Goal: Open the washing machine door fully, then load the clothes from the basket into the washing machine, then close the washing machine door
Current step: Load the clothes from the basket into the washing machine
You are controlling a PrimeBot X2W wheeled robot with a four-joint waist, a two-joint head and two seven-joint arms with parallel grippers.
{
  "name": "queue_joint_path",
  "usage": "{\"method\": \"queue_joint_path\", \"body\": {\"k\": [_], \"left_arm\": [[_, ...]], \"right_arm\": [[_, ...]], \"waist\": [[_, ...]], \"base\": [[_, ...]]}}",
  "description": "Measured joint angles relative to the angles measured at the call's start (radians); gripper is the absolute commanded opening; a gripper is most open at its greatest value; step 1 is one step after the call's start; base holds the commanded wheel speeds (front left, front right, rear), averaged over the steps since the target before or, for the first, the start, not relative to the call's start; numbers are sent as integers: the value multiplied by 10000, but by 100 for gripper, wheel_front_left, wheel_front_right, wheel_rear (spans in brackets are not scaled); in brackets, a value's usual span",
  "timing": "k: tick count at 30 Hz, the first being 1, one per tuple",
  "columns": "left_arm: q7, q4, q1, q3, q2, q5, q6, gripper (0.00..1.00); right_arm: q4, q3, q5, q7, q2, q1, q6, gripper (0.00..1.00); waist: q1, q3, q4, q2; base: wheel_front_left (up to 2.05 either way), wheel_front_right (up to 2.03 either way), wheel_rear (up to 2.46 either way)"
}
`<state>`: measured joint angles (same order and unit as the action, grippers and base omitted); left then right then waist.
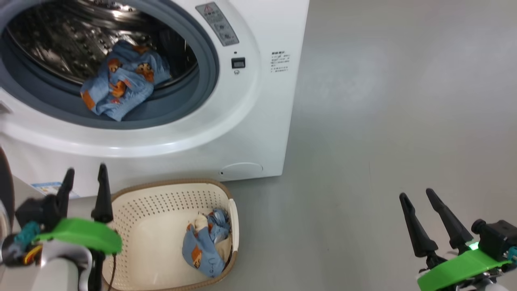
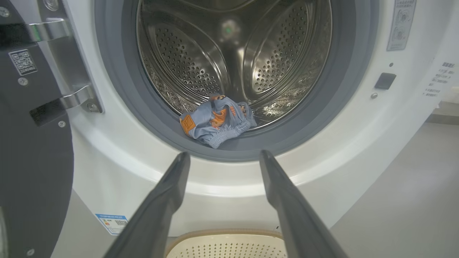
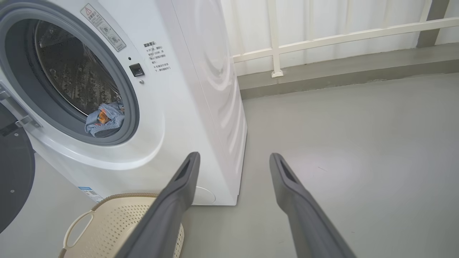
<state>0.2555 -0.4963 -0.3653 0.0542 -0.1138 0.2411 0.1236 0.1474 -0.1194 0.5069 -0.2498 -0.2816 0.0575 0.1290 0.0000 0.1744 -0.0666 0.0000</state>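
Note:
The white washing machine stands with its door swung open to the left. One light-blue bear-print garment lies at the drum's front lip on the grey gasket. The cream basket sits on the floor in front of the machine, with another of the clothes bunched against its right wall. My left gripper is open and empty, above the basket's left rim. Well to the right of the basket, my right gripper hangs open and empty over bare floor.
Grey floor spreads to the right of the machine. A white railing and a low kerb run along the far side. The open door's dark rim and hinge brackets stand close on my left gripper's left.

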Motion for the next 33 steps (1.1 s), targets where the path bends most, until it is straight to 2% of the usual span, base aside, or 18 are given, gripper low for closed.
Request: {"method": "queue_joint_path", "body": {"k": [6,21,33], "left_arm": [[-2,798,1109,510,161,-253,2,100],[-2,2775,3530,903,575,-548,56,100],[-2,3135,3860,1076,679,-606,56,100]], "right_arm": [[-10,96,54,0,-84,-418,0,100],[-150,593,52,0,-102,-1161,0,100],[-178,675,52,0,-59,-1201,0,100]], "waist": [[0,-399,7,0],[0,-786,139,0],[0,-832,113,0]], "base": [[0,0,0],[0,0,0],[0,0,0]]}}
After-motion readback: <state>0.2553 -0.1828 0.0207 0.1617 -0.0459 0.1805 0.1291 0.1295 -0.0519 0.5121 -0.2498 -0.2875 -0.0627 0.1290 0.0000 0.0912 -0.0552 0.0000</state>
